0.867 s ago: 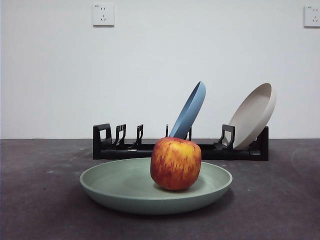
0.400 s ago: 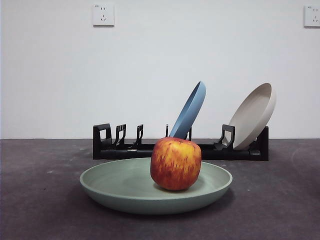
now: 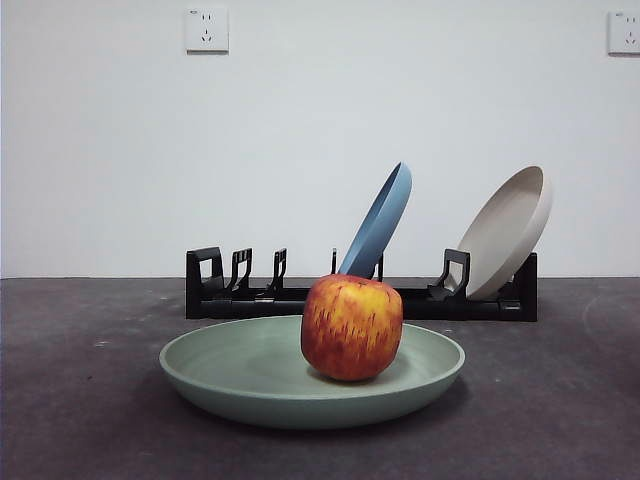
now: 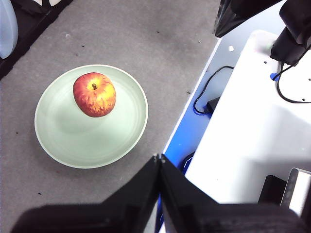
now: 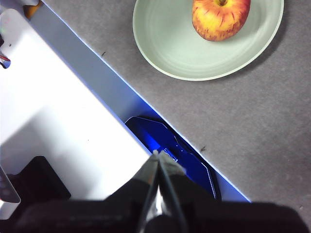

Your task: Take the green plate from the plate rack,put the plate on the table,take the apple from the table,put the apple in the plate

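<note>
The apple (image 3: 351,328) sits off-centre in the green plate (image 3: 250,375); a bump could roll it out. Left gripper (image 4: 159,158) and right gripper (image 5: 156,154) are pinched closed, empty, well away.

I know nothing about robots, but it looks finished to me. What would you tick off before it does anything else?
1. Green plate flat on the table, out of the rack: ok.
2. Apple inside the plate, not on its rim: ok.
3. Apple upright, stem up in the left wrist view: ok.
4. Left gripper back from the plate, jaws shut, holding nothing: ok.
5. Right gripper likewise back, jaws shut, empty: ok.
6. Blue plate and beige plate seated in the rack: ok.
</note>
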You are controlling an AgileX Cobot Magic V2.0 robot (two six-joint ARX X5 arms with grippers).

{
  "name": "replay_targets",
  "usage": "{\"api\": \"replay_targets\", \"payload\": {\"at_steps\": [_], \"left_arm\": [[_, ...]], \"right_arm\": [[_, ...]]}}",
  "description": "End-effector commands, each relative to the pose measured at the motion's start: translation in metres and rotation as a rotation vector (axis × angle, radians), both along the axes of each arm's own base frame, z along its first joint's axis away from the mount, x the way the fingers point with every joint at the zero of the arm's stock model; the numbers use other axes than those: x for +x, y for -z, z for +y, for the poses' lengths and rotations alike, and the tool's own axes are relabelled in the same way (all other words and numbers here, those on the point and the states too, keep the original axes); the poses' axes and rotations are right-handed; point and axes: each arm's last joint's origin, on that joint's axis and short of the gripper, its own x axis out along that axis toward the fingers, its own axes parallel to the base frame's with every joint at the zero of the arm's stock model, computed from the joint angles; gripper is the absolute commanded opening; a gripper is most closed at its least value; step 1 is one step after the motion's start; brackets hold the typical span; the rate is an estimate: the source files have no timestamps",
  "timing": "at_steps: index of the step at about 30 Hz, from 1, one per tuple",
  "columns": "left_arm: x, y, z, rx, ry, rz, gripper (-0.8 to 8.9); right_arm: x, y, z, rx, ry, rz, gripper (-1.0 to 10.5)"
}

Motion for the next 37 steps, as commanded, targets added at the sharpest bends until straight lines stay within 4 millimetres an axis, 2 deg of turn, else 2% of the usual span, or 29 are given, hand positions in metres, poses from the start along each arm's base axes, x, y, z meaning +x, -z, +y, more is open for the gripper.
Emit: {"api": "replay_targets", "payload": {"at_steps": [1, 8, 14, 20, 25, 30, 33, 37], "left_arm": [[0.000, 0.000, 0.000, -0.001, -0.001, 0.000, -0.03], [0.001, -0.002, 0.002, -0.014, -0.013, -0.015, -0.04], [0.020, -0.022, 0.012, -0.137, -0.081, -0.244, -0.03], [0.046, -0.059, 0.054, -0.384, -0.323, -0.513, -0.03], [0.041, -0.069, 0.098, -0.443, -0.523, -0.662, -0.03], [0.025, -0.047, 0.126, -0.459, -0.711, -0.846, -0.03], [0.020, -0.020, 0.135, -0.457, -0.799, -0.937, -0.03], [0.020, 0.028, 0.144, -0.438, -0.892, -0.998, -0.03]], "right_arm": [[0.000, 0.000, 0.000, 0.002, 0.004, 0.003, 0.0], [0.000, 0.000, 0.000, 0.002, 0.004, 0.003, 0.0], [0.000, 0.000, 0.000, 0.002, 0.004, 0.003, 0.0], [0.000, 0.000, 0.000, 0.002, 0.004, 0.003, 0.0], [0.000, 0.000, 0.000, 0.002, 0.004, 0.003, 0.0], [0.000, 0.000, 0.000, 0.002, 0.004, 0.003, 0.0], [0.000, 0.000, 0.000, 0.002, 0.004, 0.003, 0.0], [0.000, 0.000, 0.000, 0.002, 0.004, 0.003, 0.0]]}}
